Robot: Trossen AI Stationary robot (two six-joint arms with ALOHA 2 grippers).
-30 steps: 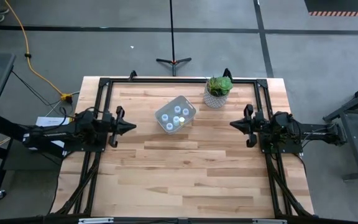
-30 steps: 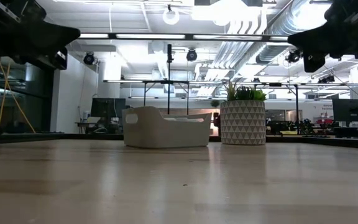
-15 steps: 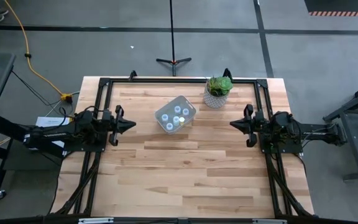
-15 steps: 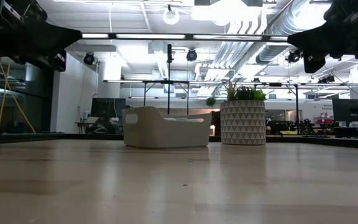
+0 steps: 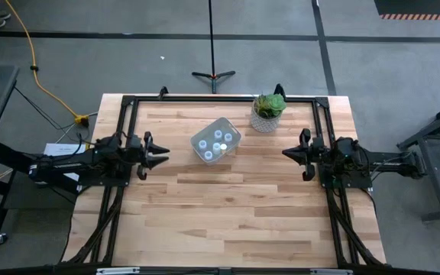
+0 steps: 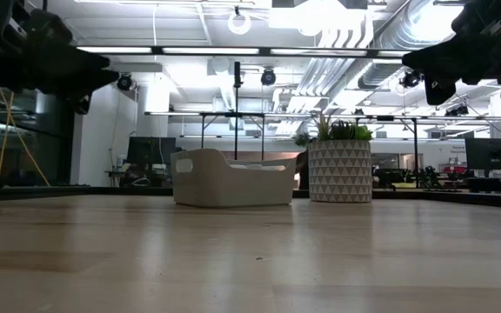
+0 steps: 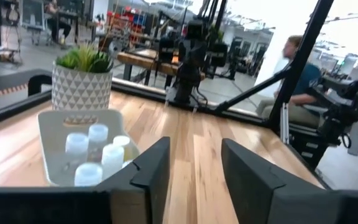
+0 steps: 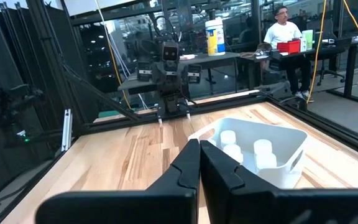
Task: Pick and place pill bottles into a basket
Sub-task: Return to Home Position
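The basket [image 5: 216, 143] stands on the wooden table, far of centre, with several white-capped pill bottles [image 5: 219, 143] standing upright inside it. It also shows in the low view [image 6: 230, 178], the left wrist view [image 7: 73, 134] and the right wrist view [image 8: 263, 143]. My left gripper [image 5: 163, 155] hovers open and empty to the basket's left, pointing toward the table's right edge; its fingers show apart in the left wrist view [image 7: 194, 165]. My right gripper [image 5: 287, 153] hovers shut and empty to the basket's right, as its wrist view [image 8: 199, 163] shows.
A white patterned pot with a green plant [image 5: 268, 112] stands at the far edge, right of the basket. A black frame [image 5: 220, 98] runs along the table's far and side edges. Bare wood lies between the grippers and toward the near edge. People sit in the room beyond.
My left gripper has opened and sunk a little toward the table. The basket and the bottles have stayed where they were.
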